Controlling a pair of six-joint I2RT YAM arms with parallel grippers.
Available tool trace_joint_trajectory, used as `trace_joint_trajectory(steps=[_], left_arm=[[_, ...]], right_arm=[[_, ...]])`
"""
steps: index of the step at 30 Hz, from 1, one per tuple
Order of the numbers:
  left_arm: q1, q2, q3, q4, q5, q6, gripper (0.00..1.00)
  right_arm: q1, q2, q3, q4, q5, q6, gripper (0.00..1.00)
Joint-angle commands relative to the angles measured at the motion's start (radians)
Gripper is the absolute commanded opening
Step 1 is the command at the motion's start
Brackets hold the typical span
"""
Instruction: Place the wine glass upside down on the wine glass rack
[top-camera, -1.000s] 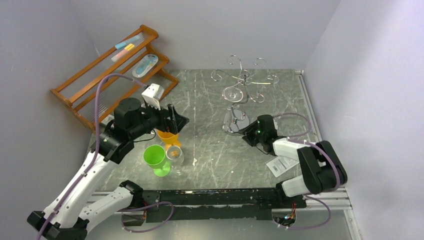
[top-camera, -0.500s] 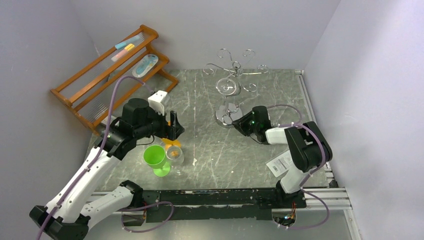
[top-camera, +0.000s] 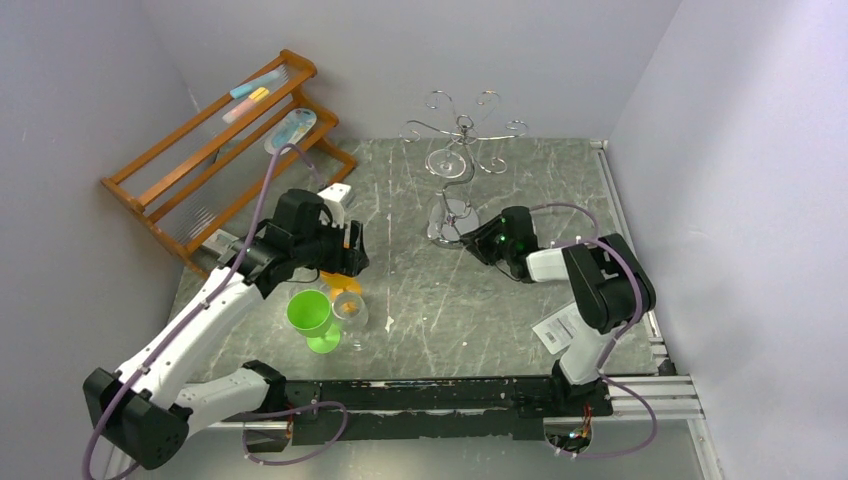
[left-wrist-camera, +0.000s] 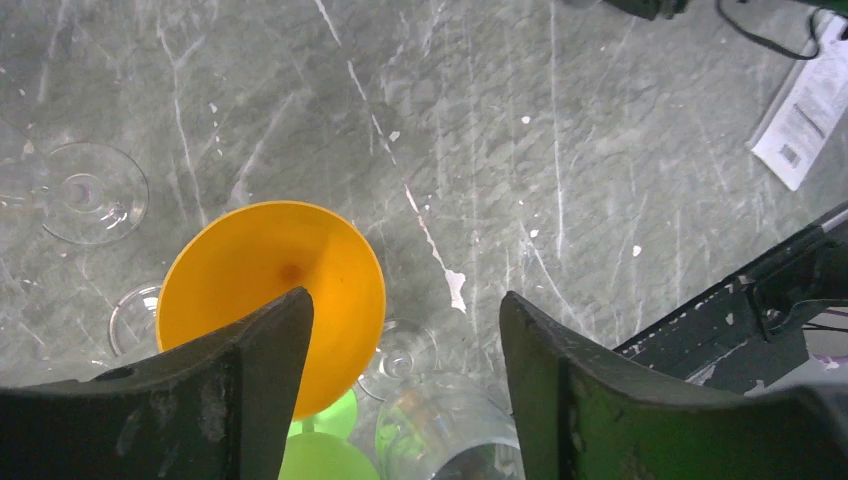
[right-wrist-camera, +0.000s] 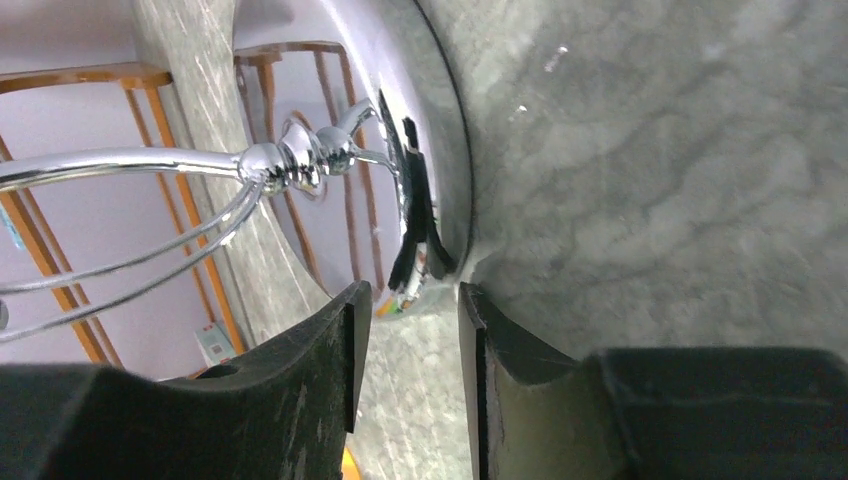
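A clear wine glass (top-camera: 350, 310) stands beside a green glass (top-camera: 310, 315) and an orange glass (top-camera: 340, 275) at the near left. My left gripper (top-camera: 347, 262) hovers over them, open; in the left wrist view the left gripper (left-wrist-camera: 405, 340) straddles the clear glass's foot (left-wrist-camera: 400, 355), with the orange glass (left-wrist-camera: 270, 290) by its left finger. The silver wine glass rack (top-camera: 460, 130) stands mid-table with one clear glass (top-camera: 447, 165) hanging upside down on it. My right gripper (top-camera: 468, 240) lies low at the rack's chrome base (right-wrist-camera: 440, 150), its tips parted at the rim.
An orange-brown wooden shelf (top-camera: 230, 150) leans in the back left corner. A paper tag (top-camera: 560, 328) lies near the right arm. More clear glass feet (left-wrist-camera: 90, 190) rest on the marble left of the orange glass. Walls close in on the left, back and right.
The rack and my right gripper have slid left and toward the back wall. My left gripper has swung down over the glasses and its jaws have narrowed.
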Motion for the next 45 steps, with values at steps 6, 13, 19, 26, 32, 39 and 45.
trace_joint_trajectory(steps=[6,13,19,26,32,39,45], left_arm=[[-0.003,0.092,-0.009,-0.012,-0.04,0.014,0.64],[-0.025,0.193,0.034,-0.056,-0.056,0.069,0.45],[-0.064,0.219,0.054,-0.053,-0.111,0.068,0.14],[-0.078,0.133,0.157,-0.004,-0.073,0.027,0.05],[-0.079,-0.021,0.241,0.048,-0.207,-0.045,0.05],[-0.079,-0.165,0.313,0.203,-0.326,-0.098,0.05],[-0.078,-0.305,0.187,0.575,-0.22,-0.096,0.05]], right_arm=[[-0.006,-0.204,-0.1,-0.188,0.128,-0.075,0.48],[-0.008,-0.405,-0.169,-0.355,0.202,-0.119,0.5],[-0.008,-0.603,-0.21,-0.471,0.205,-0.125,0.5],[-0.006,-0.797,-0.115,-0.652,0.19,-0.187,0.43],[-0.006,-0.902,-0.011,-0.665,0.154,-0.206,0.5],[-0.002,-0.985,0.009,-0.398,-0.099,-0.222,0.6],[0.046,-0.987,0.051,-0.29,-0.211,-0.28,0.64]])
